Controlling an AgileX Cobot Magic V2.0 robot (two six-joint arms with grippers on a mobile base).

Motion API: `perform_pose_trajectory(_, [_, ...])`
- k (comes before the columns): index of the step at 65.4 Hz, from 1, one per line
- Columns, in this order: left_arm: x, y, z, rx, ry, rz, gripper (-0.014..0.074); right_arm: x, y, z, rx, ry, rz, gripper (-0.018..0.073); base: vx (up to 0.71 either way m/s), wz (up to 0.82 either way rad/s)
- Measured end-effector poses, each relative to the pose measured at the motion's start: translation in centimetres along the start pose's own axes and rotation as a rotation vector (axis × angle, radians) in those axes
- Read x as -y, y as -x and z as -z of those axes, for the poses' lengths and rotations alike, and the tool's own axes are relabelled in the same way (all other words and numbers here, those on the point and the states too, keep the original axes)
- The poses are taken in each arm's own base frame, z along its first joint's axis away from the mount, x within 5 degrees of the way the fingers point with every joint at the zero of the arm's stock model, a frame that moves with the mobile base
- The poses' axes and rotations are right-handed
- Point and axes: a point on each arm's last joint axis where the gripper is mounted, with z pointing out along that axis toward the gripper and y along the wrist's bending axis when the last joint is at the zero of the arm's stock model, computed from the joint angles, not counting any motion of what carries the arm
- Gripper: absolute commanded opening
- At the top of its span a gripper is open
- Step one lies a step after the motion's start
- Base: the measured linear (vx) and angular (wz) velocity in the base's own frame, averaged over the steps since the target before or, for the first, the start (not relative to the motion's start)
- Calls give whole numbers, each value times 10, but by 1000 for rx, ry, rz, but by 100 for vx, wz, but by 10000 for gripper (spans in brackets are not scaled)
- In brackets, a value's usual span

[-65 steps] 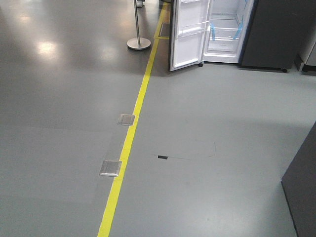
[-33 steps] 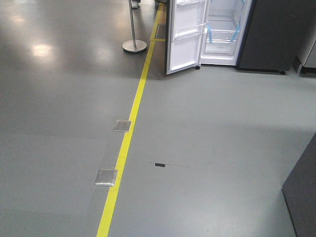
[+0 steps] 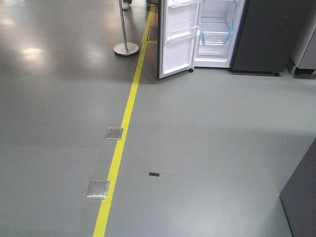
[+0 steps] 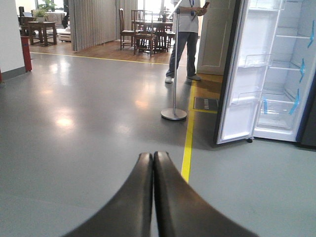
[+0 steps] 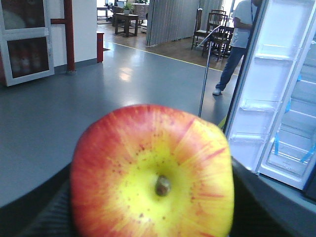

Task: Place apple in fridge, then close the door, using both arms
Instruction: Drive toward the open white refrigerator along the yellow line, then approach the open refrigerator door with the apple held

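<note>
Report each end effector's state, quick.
Left end effector: closed, holding nothing.
Right end effector: closed on the apple.

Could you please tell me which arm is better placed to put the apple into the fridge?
Right. The right pincer grips the apple, and the door stands open, leaving the fridge accessible. The left pincer is shut and empty, free for the door afterwards.
</note>
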Motion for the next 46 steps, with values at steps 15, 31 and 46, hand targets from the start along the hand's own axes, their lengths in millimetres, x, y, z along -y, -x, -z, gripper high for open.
perform_pose_trajectory(15, [0,0,0,0,0,0,-6,0,0,0,0,0,0,223,16,-7])
perform_pose_trajectory(31, [0,0,0,0,0,0,-6,0,0,0,0,0,0,223,15,-6])
perform_pose_trajectory(46, [0,0,0,0,0,0,-6,0,0,0,0,0,0,223,15,-6])
